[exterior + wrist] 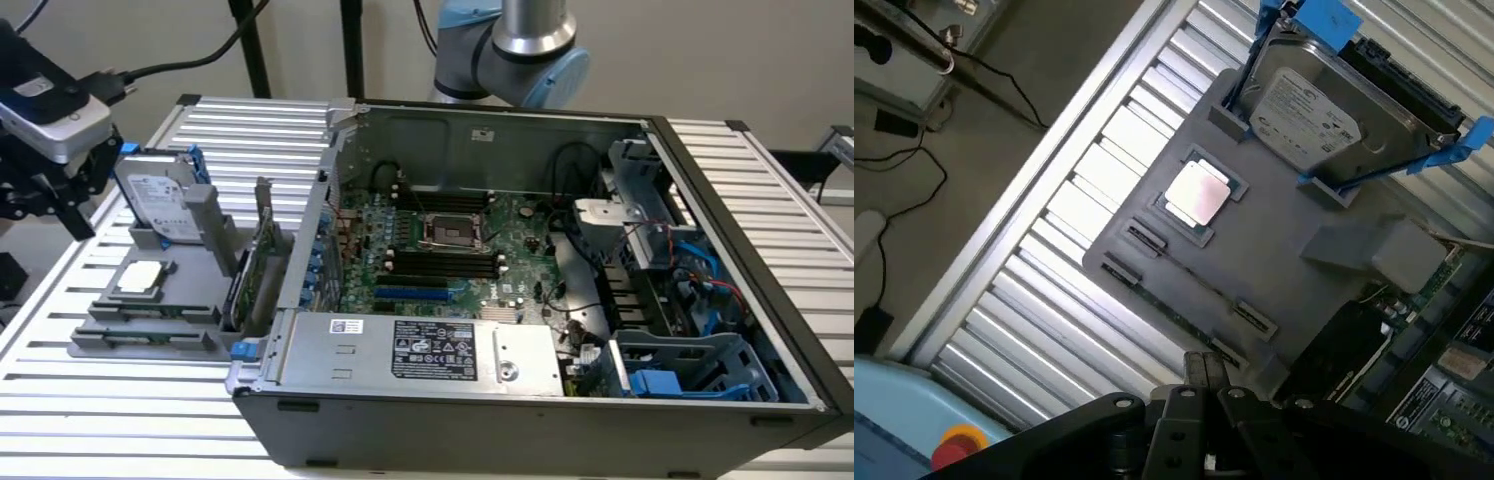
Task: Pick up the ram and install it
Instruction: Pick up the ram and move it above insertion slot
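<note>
The ram (1170, 308) shows as a thin dark green edge standing in a slot of the grey holder (1294, 300), between two end clips. My gripper (1204, 368) is shut with nothing in it, and its fingertips hover well above the near end of that slot. In the exterior view the gripper (70, 220) hangs above the exterior view's left edge of the table, left of the holder (94, 340). The open computer case (534, 400) lies on its side, and the motherboard's black memory slots (441, 262) sit above and below the processor socket.
On the holder also rest a square silver processor chip (1199, 193), a hard drive (1324, 110) in blue rails and an upright expansion card (260, 262). The power supply (414, 350) sits along the case's near side. Cables trail across the floor (914, 180) beside the slatted table.
</note>
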You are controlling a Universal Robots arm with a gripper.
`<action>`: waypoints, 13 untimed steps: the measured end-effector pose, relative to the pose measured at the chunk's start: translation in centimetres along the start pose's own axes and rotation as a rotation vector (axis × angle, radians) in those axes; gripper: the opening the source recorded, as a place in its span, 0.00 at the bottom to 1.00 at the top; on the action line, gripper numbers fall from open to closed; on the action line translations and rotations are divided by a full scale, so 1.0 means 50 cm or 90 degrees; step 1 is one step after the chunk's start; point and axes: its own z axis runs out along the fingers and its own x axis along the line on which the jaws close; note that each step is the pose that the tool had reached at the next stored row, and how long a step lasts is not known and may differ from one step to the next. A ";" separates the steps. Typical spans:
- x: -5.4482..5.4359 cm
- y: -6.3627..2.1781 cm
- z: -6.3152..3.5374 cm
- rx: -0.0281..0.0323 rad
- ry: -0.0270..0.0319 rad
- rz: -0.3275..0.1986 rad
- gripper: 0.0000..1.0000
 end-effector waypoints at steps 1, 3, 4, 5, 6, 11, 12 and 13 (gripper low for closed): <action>0.000 0.000 0.001 0.0000 0.0004 -0.011 0.11; 0.000 0.000 0.003 -0.0001 0.0011 -0.035 0.11; 0.000 0.000 0.004 -0.0001 0.0014 -0.047 0.11; 0.000 0.000 0.005 -0.0001 0.0018 -0.059 0.11; 0.000 0.000 0.006 -0.0002 0.0022 -0.070 0.11; 0.000 0.000 0.011 -0.0003 0.0039 -0.127 0.11; 0.000 0.000 0.012 -0.0003 0.0042 -0.139 0.11; 0.000 0.000 0.012 -0.0004 0.0046 -0.151 0.11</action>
